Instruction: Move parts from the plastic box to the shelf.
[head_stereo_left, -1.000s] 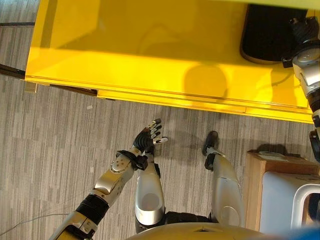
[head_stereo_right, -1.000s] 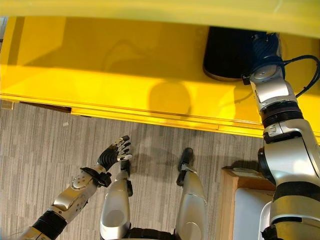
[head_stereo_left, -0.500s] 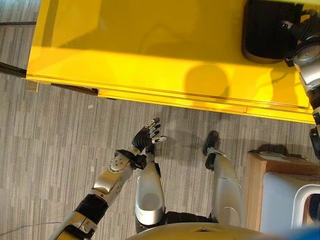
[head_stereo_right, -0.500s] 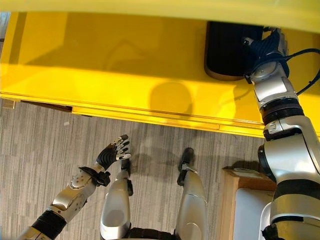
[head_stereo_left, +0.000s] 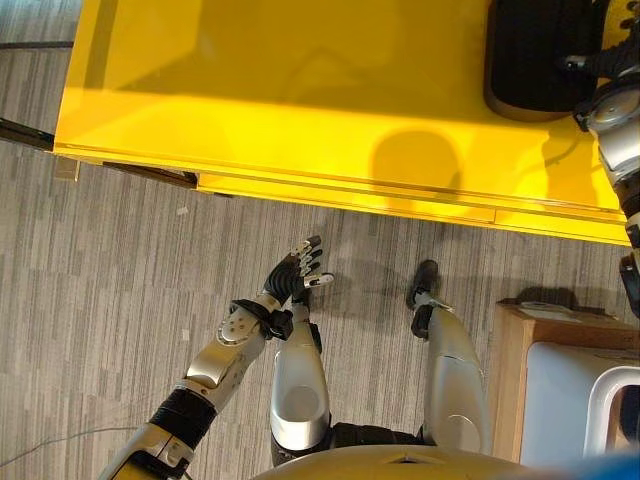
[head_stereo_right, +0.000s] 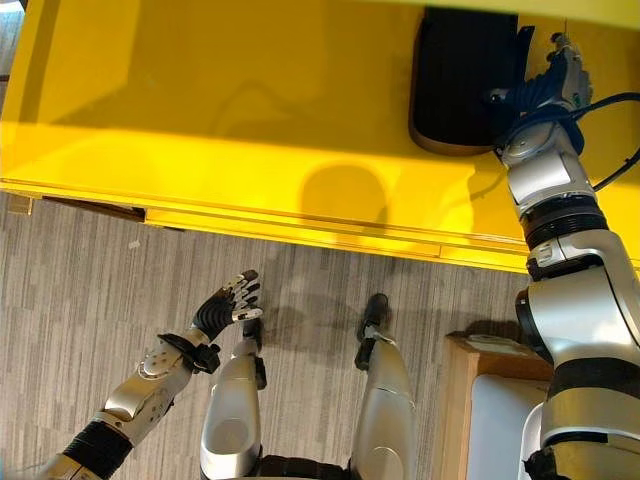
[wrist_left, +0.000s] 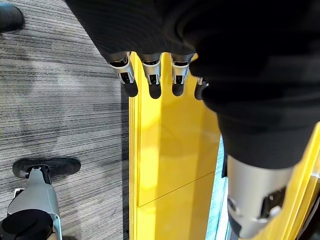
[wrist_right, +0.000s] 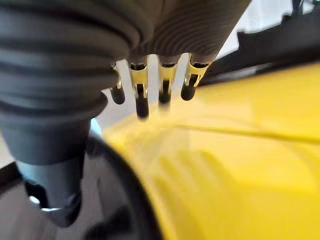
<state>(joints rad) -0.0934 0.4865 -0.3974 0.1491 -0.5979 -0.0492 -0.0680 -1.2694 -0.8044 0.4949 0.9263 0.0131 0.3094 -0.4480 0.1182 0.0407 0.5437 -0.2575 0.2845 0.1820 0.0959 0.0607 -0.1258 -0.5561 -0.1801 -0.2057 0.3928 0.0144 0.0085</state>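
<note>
Black part (head_stereo_right: 462, 85) lies at yellow shelf (head_stereo_left: 300, 110) far right; right robot hand (head_stereo_right: 553, 80) just beside it, fingers straight. Left robot hand (head_stereo_left: 298, 274) spread over floor (head_stereo_left: 90, 290).

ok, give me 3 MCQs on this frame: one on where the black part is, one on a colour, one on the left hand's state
1. Where does the black part lie?
A. on the grey floor
B. on the yellow shelf, far right, beside the right hand
C. in the left hand

2. What colour is the shelf surface?
A. yellow
B. white
C. blue

3. What is the state of the left hand?
A. curled round a black part
B. shut in a fist, empty
C. open, empty, over the floor

Answers:
1. B: the eye views show the dark rounded part lying on the shelf, next to the right hand.
2. A: the shelf is bright yellow in every view.
3. C: the left hand's fingers are straight, hold nothing, and hang above the grey floor in front of the shelf.
</note>
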